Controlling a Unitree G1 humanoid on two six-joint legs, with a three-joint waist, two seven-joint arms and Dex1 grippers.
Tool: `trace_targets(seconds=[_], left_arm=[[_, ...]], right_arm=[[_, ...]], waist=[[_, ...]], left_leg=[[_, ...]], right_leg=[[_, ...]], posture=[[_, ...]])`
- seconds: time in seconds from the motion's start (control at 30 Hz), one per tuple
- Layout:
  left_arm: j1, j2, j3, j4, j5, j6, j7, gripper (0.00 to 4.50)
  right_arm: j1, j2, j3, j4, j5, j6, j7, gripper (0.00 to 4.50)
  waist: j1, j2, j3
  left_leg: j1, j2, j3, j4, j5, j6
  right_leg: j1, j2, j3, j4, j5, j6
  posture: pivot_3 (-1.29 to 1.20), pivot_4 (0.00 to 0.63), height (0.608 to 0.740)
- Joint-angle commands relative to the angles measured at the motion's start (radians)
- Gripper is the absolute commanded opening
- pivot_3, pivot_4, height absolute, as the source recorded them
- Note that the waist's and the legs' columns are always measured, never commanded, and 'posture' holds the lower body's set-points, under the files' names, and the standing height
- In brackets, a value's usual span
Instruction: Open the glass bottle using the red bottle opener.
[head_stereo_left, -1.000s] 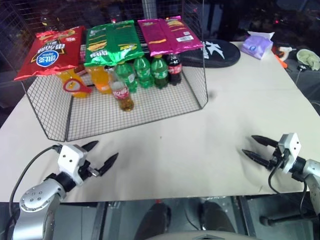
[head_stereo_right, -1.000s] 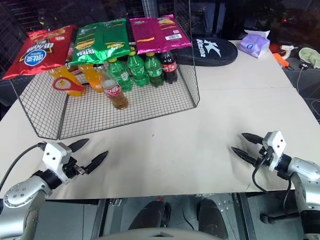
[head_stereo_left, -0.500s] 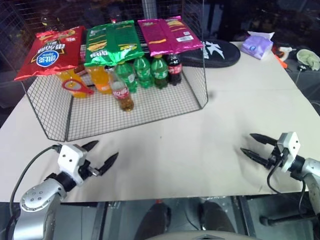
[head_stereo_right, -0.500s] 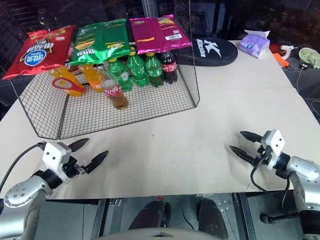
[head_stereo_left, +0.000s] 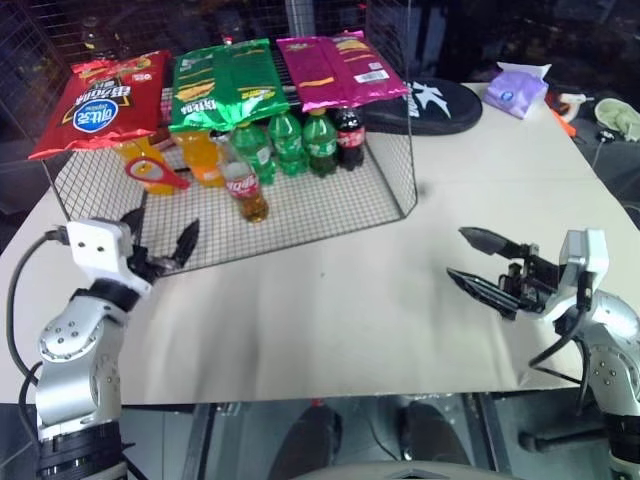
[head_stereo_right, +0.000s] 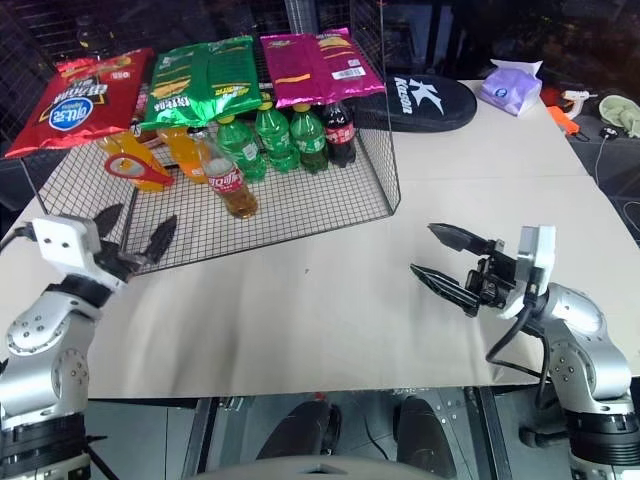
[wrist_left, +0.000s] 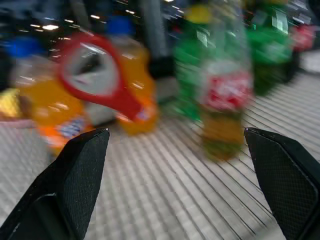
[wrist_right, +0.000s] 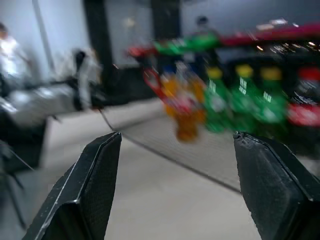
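Both end effectors, left (head_stereo_left: 157, 238) and right (head_stereo_left: 478, 263), now rise spread and empty off the table (head_stereo_left: 350, 300) toward the far small amber-filled glass bottle (head_stereo_left: 243, 181) and flat red ring-headed bottle opener (head_stereo_left: 151, 171), starting the reach

My fingers (head_stereo_left: 185, 241) were black. The glass bottle (head_stereo_left: 244, 187) held amber liquid behind a red label with white script; the red bottle opener (head_stereo_left: 151, 170) had a pale centre.
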Motion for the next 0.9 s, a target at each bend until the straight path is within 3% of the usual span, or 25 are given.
trace_targets(seconds=[0.03,0.8,0.9], left_arm=[[-0.047,0.023,0.025,0.023,-0.013,0.019,0.018,4.50],[-0.335,0.061,0.000,0.356,0.005,-0.063,-0.013,4.50],[-0.347,0.063,0.010,0.381,-0.002,-0.071,-0.012,3.19]], right_arm=[[-0.028,0.004,-0.018,-0.068,0.083,0.042,-0.009,3.62],[0.010,0.034,-0.037,-0.040,-0.012,-0.031,-0.016,3.62],[0.015,0.038,-0.037,-0.038,-0.019,-0.041,-0.019,3.73]], waist=[[0.000,0.000,0.000],[-0.003,-0.001,0.001],[-0.003,-0.001,0.000]], left_leg=[[0.000,0.000,0.000,0.000,0.000,0.000],[-0.002,0.000,0.000,0.000,0.000,0.000],[-0.002,0.000,0.000,0.000,0.000,0.000]], right_leg=[[0.000,0.000,0.000,0.000,0.000,0.000],[-0.003,0.001,0.000,0.001,0.000,0.000],[-0.003,0.001,0.000,0.001,0.000,0.000]], posture=[[0.00,0.150,0.740],[0.00,0.150,0.740],[0.00,0.150,0.740]])
